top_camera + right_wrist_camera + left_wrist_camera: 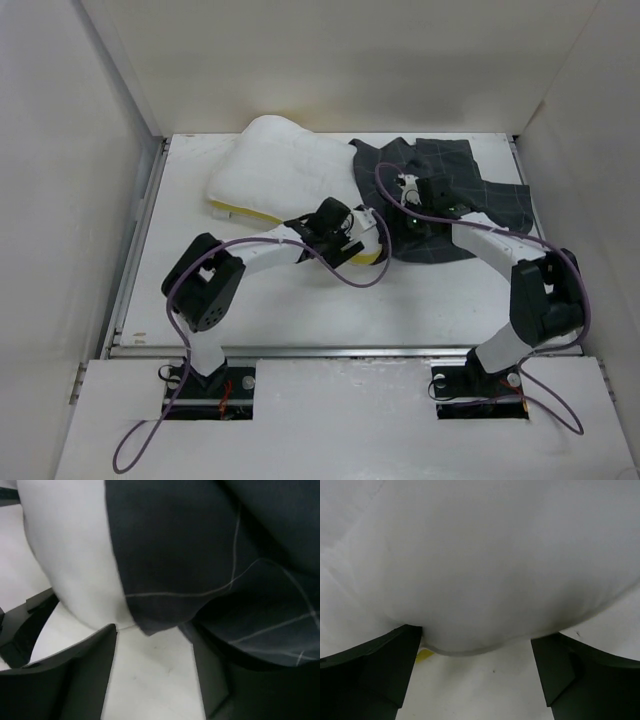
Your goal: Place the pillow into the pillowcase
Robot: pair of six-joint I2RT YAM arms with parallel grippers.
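We see pillow (280, 170) on bench (330, 310), far left side. Pillowcase (460, 190) lies crumpled at far right, its edge over pillow's right end. Most of pillow is outside.

Left fingers (375, 675) wide at pillow's near right corner, soft white bulge between them, not squeezed. We think they are ready to grab and push.

Right fingers (65, 685) wide too, at dark cloth edge beside pillow. We guess they are there to lift mouth open.
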